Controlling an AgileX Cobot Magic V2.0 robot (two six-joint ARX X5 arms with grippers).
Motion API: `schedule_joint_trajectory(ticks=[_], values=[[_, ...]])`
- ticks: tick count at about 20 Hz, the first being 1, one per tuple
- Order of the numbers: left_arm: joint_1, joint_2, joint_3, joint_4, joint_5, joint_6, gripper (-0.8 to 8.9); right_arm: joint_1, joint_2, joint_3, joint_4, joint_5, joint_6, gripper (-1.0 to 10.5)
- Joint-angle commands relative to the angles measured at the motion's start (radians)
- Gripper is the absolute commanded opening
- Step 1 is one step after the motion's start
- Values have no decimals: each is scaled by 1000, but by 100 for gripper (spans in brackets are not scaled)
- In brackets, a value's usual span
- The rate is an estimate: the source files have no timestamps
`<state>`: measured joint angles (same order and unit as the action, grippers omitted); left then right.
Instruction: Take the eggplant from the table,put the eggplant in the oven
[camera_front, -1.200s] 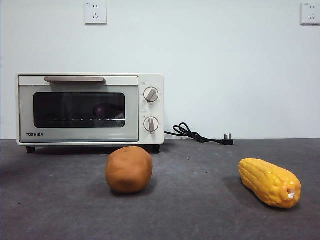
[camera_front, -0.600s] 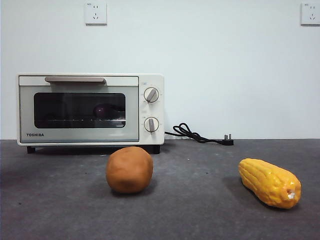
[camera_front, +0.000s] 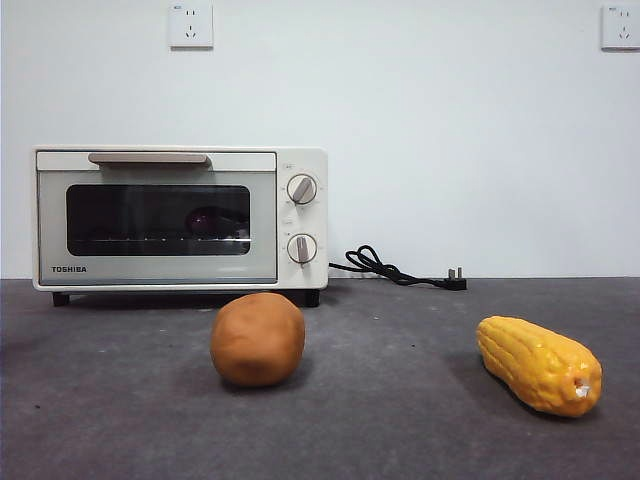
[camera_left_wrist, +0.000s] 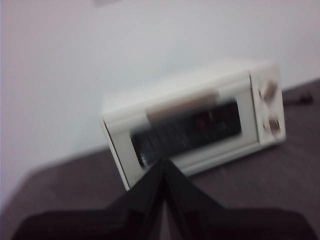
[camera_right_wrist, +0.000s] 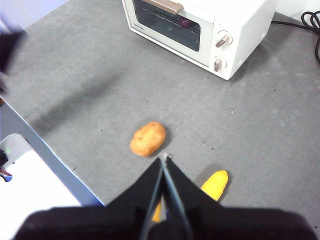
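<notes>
One eggplant (camera_front: 207, 221) inside one closed oven (camera_front: 180, 220), one potato (camera_front: 258, 339), one corn cob (camera_front: 539, 364), both end effectors clenched, empty

1. The oven (camera_front: 180, 220) stood at the back left of the desk (camera_front: 400, 420).
2. The eggplant (camera_front: 208, 221) lay inside the oven, behind its closed door.
3. The potato (camera_front: 258, 339) sat before the oven.
4. The corn cob (camera_front: 539, 364) lay well to the potato's right.

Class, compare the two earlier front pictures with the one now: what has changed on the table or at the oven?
Nothing visibly changed. The eggplant lies inside the oven behind its shut door; the potato and corn sit on the table as before.
</notes>
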<state>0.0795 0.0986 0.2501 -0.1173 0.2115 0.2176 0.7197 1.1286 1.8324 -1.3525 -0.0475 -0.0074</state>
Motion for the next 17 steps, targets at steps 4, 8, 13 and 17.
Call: schedule_joint_trajectory(ticks=[4, 8, 13, 17], values=[[2, -94, -192, 30, -11, -140, -4, 0, 2, -5, -21, 4, -3, 1], [2, -95, -243, -27, -55, -178, -4, 0, 2, -5, -21, 3, -3, 1], [2, -93, -243, -41, -65, -222, -4, 0, 2, -5, -21, 4, -3, 1], [2, -88, -243, -41, -66, -221, -4, 0, 2, -5, -21, 4, -3, 1]])
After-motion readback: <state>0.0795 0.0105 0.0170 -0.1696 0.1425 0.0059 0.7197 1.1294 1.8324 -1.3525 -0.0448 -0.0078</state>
